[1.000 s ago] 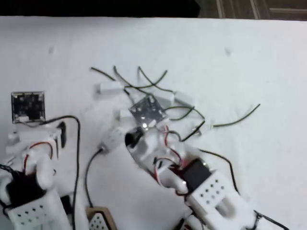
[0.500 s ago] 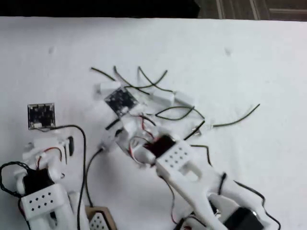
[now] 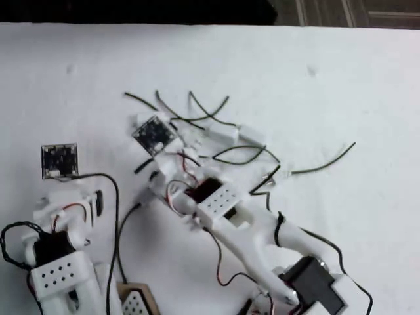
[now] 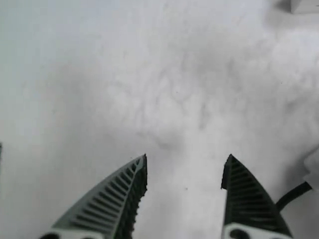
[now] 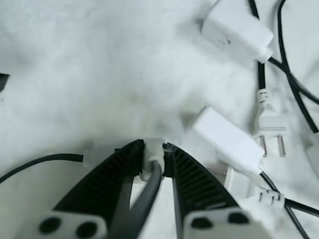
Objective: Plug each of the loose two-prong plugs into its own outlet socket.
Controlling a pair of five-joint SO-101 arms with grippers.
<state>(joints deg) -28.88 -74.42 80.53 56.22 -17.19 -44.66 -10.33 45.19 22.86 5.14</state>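
Observation:
My right gripper (image 5: pixel 153 149) is shut on a small white plug (image 5: pixel 151 158), whose dark cable (image 5: pixel 144 204) runs back between the fingers. Just beyond it lies a white outlet socket (image 5: pixel 227 139), with another socket (image 5: pixel 237 30) farther off. A loose two-prong plug (image 5: pixel 269 133) lies beside the nearer socket. From above, the right arm (image 3: pixel 226 210) stretches to the heap of sockets (image 3: pixel 223 131) and dark cables (image 3: pixel 246 156) at the table's middle. My left gripper (image 4: pixel 187 158) hangs open over bare white table, with nothing between its fingers (image 4: pixel 124 199).
The left arm (image 3: pixel 59 262) stands at the near left corner. A dark cable (image 3: pixel 118 243) runs from a white socket by the right gripper toward a brown-edged box (image 3: pixel 134 300) at the front edge. A loose cable (image 3: pixel 325 164) lies to the right. The table's far side and right side are open.
The right arm has stretched out to the left and farther away, toward the sockets. The left arm has shifted a little to the right.

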